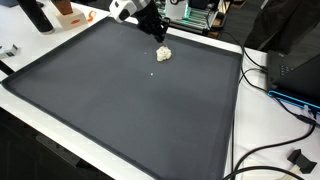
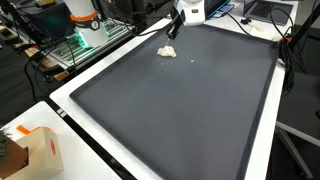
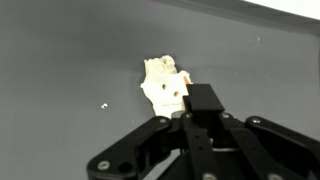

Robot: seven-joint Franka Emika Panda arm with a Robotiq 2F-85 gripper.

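Cream crumpled lump (image 3: pixel 163 88), orange fleck, dark mat (image 3: pixel 60 60)

The arm (image 1: pixel 125 9) comes in from the far side, wrist tipped downward. The gripper (image 1: pixel 158 33) hangs low, fingers (image 3: pixel 205 98) closed on a thin stick.

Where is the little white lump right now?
In both exterior views the white lump lies on the dark mat near its far edge, below the claw; the wrist view shows it beyond the claw's tip.

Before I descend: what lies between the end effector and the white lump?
A thin stick: the end effector holds it and it reaches down to the white lump, bare mat around.
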